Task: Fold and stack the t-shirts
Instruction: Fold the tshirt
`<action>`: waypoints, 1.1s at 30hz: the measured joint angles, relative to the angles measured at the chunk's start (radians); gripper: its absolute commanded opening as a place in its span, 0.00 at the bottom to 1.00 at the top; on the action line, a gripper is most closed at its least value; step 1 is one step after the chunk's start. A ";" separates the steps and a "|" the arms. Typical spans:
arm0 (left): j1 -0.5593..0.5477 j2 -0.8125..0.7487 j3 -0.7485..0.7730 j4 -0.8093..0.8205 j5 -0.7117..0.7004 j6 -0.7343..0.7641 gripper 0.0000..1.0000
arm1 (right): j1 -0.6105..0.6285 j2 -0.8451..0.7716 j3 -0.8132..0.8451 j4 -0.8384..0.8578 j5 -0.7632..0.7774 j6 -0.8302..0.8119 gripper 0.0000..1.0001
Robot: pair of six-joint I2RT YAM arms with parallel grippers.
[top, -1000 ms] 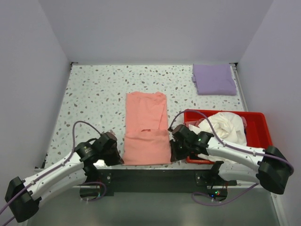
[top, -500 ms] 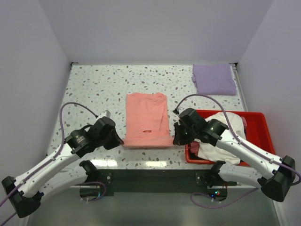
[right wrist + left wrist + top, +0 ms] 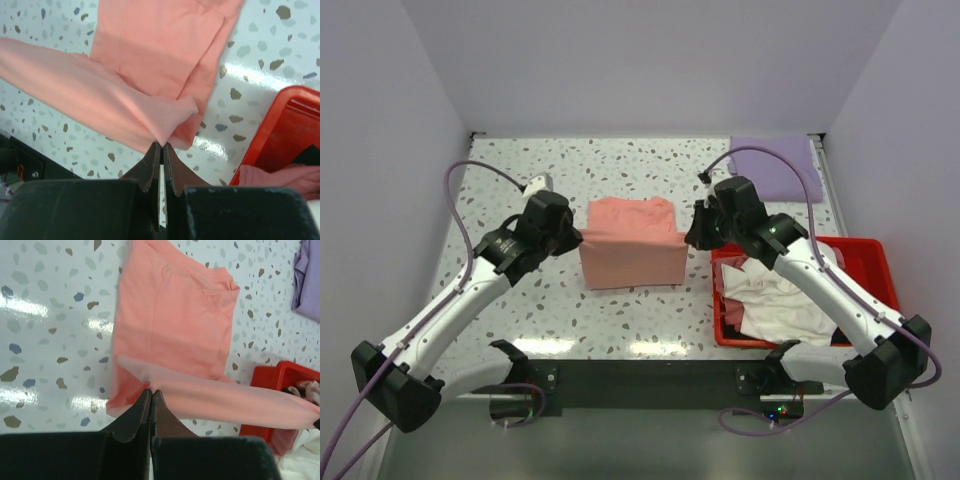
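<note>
The salmon-pink t-shirt [image 3: 630, 245] lies mid-table with its near part lifted and carried over its far part. My left gripper [image 3: 576, 237] is shut on the left corner of the lifted edge, which shows in the left wrist view [image 3: 150, 390]. My right gripper [image 3: 692, 238] is shut on the right corner, which shows in the right wrist view [image 3: 161, 144]. The pink cloth [image 3: 190, 325] hangs stretched between them above the table. A folded lavender t-shirt [image 3: 778, 167] lies at the far right. Cream-white t-shirts [image 3: 775, 300] lie in the red bin [image 3: 880, 275].
The red plastic bin stands at the near right, close under my right arm, and shows in the right wrist view [image 3: 280, 130] and the left wrist view [image 3: 260, 385]. White walls bound the speckled table [image 3: 520, 170] on three sides.
Both grippers have carried the near edge of the pink t-shirt up and away from the table's front, folding it over the far part. The shirt's outline is now about half as long.
</note>
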 measured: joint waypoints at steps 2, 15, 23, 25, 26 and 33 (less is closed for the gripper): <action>0.038 0.045 0.021 0.031 0.012 0.035 0.00 | -0.018 0.034 0.028 0.021 -0.010 -0.008 0.00; 0.169 0.264 0.180 0.139 0.083 0.170 0.00 | -0.148 0.258 0.203 0.076 -0.109 -0.055 0.00; 0.238 0.394 0.230 0.197 0.150 0.213 0.00 | -0.201 0.395 0.266 0.099 -0.179 -0.058 0.00; 0.253 0.437 0.248 0.208 0.168 0.217 0.00 | -0.211 0.424 0.284 0.100 -0.183 -0.059 0.00; 0.259 0.459 0.257 0.212 0.174 0.221 0.00 | -0.215 0.442 0.297 0.101 -0.185 -0.060 0.00; 0.302 0.589 0.323 0.235 0.194 0.244 0.00 | -0.232 0.581 0.409 0.117 -0.190 -0.075 0.00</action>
